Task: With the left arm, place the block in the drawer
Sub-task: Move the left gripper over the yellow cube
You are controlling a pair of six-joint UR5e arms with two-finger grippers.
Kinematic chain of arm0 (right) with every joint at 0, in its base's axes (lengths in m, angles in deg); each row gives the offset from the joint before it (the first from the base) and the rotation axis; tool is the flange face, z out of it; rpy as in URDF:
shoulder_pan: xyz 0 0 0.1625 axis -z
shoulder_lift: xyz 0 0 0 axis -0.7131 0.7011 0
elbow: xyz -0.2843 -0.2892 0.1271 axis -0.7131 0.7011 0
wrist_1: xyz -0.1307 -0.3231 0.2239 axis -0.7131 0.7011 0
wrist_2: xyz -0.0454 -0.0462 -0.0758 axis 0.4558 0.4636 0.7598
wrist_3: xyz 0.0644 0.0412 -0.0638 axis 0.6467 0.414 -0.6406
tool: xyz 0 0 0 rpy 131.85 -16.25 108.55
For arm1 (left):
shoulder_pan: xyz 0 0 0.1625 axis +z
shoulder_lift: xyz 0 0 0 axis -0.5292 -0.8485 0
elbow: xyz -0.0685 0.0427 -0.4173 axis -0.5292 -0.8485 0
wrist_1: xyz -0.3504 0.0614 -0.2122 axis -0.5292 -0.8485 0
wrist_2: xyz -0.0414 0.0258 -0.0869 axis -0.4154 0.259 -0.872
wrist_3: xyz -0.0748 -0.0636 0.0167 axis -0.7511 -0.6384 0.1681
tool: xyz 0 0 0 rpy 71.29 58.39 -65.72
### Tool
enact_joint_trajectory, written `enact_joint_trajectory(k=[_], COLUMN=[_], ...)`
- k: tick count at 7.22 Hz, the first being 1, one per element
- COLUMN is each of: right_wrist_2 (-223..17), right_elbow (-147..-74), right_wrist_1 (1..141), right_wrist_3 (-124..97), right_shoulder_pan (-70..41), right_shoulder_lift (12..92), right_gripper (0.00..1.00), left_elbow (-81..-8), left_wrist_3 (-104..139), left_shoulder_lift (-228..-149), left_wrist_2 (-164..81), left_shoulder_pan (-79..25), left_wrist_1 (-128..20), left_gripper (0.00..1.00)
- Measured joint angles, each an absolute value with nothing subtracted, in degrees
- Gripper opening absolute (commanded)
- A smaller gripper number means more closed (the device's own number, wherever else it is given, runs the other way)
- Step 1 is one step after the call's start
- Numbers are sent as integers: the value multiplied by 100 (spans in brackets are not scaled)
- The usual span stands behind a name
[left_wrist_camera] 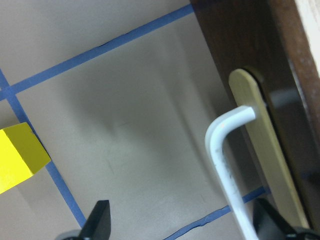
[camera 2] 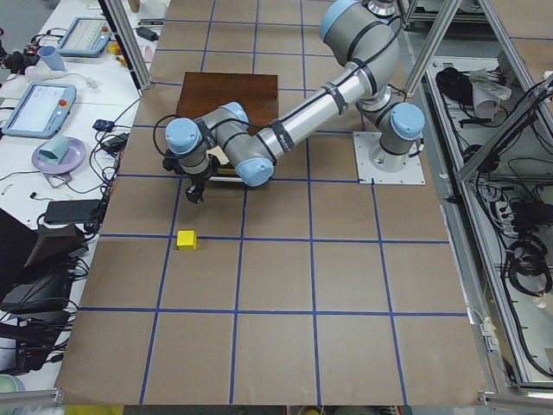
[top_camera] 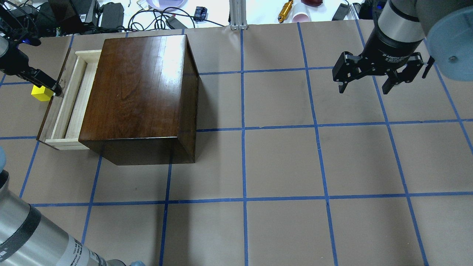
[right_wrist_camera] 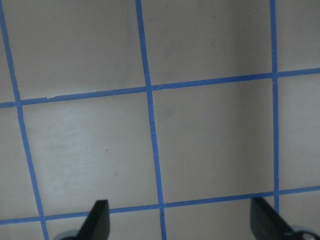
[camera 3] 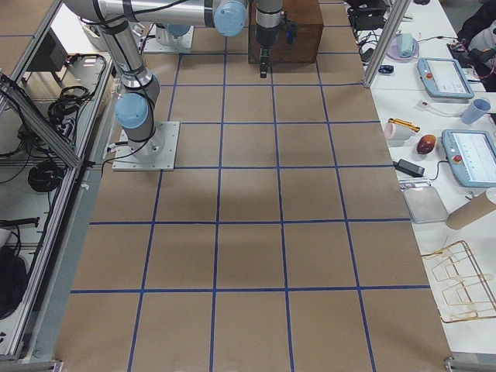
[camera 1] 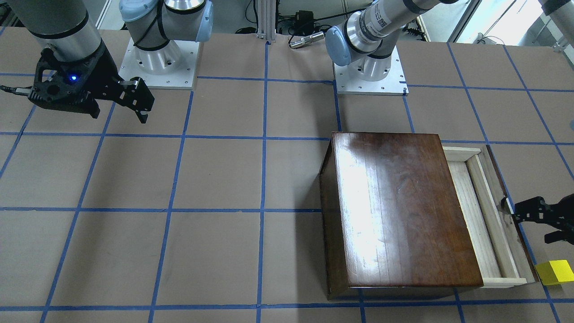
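- The bench (camera 1: 215, 175) was covered with dull brown paper, marked into large squares by lines of blue tape (camera 1: 263, 179).
- Two pale metal base plates (camera 1: 159, 63) were bolted to the bench, one under each arm.
- A glossy dark-brown wooden box (camera 1: 403, 206) stood on the robot's left half of the bench, light from the room glaring off its lid.
- The drawer (camera 1: 461, 154) stood partly pulled out of the box, its pale raw-wood inside holding nothing.
- The block (camera 1: 556, 271) sat on the bench outside the drawer, near one end of its dark front panel and partly over a tape line.
- The left arm (camera 2: 302, 121) reached around the box to the drawer front.
- The left pincer (camera 1: 532, 226) hung low at the drawer's front, jaws wide apart and gripping nothing.
- In the left wrist view the white handle (left_wrist_camera: 225, 165) ran between its fingertips, close to the one on the drawer's side; whether they touched I cannot tell.
- The right pincer (top_camera: 364, 88) hung above bare paper well away from the box, jaws spread and holding nothing.
- Beyond the bench lay white side tables with screened handsets (camera 2: 39, 104), a purple plate (camera 2: 60, 156) and loose black cables (top_camera: 147, 16).
- Aluminium frame posts (top_camera: 238, 14) rose at the bench's edge.
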State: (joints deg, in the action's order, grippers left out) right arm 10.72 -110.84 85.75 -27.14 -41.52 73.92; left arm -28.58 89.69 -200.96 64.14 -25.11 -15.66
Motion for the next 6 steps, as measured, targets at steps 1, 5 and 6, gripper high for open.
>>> enact_joint_trajectory(k=[1, 5, 6], right_wrist_2=[1072, 1072, 1072], right_elbow=[-11084, -11087, -11086], right_wrist_1=[8575, 8575, 8575], right_wrist_3=[-2714, -2714, -2714], right_shoulder_pan=[-4152, -4153, -4153], right_shoulder_lift=[7392, 7393, 7392], right_gripper=[100, 100, 100], left_elbow=[-2850, -2822, -2794], left_wrist_3=[8970, 8868, 8726], left_shoulder_lift=[-20034, -19860, -19892], left_wrist_2=[6410, 6425, 6427], left_shoulder_pan=[-2509, -2331, -2182], left_wrist_1=[-1605, -1599, -1493], left_gripper=[100, 100, 100])
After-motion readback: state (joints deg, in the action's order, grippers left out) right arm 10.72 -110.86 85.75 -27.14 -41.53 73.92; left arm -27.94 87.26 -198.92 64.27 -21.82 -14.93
